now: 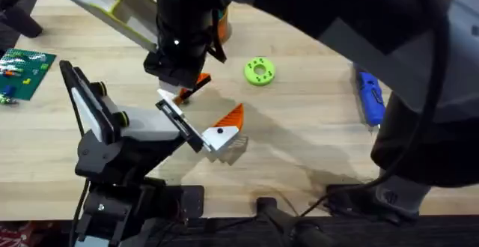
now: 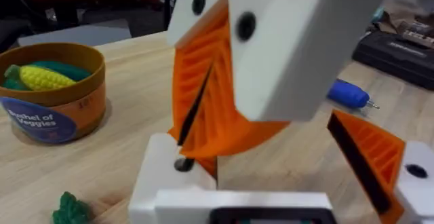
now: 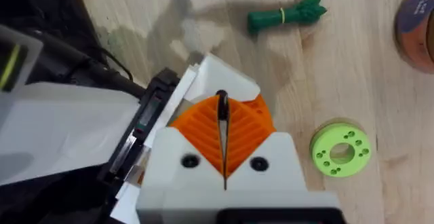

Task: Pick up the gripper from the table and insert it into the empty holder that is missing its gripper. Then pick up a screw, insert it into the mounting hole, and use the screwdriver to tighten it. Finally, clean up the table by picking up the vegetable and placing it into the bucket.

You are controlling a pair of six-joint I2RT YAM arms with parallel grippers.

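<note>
My right gripper (image 1: 183, 90) reaches across from the right and is shut on the gripper (image 1: 198, 82), a small orange wedge held by its thin black end (image 3: 222, 119). It hangs right over the holder (image 1: 171, 108), the white black-edged plate (image 2: 159, 176) with a dark mounting hole, almost touching it. My left gripper (image 1: 196, 121) is open, with the holder on one side and a white block bearing an orange wedge (image 2: 369, 159) on the other. The blue screwdriver (image 1: 370, 97) lies at the right. The green vegetable (image 3: 285, 17) lies beside the bucket (image 2: 51, 91). The screw is out of view.
A green ring (image 1: 260, 71) lies behind the holder, toward the middle. A green toy-brick baseplate (image 1: 22, 71) sits at the far left edge. The bucket holds toy corn (image 2: 37, 78). Bare wood stretches between the ring and the screwdriver.
</note>
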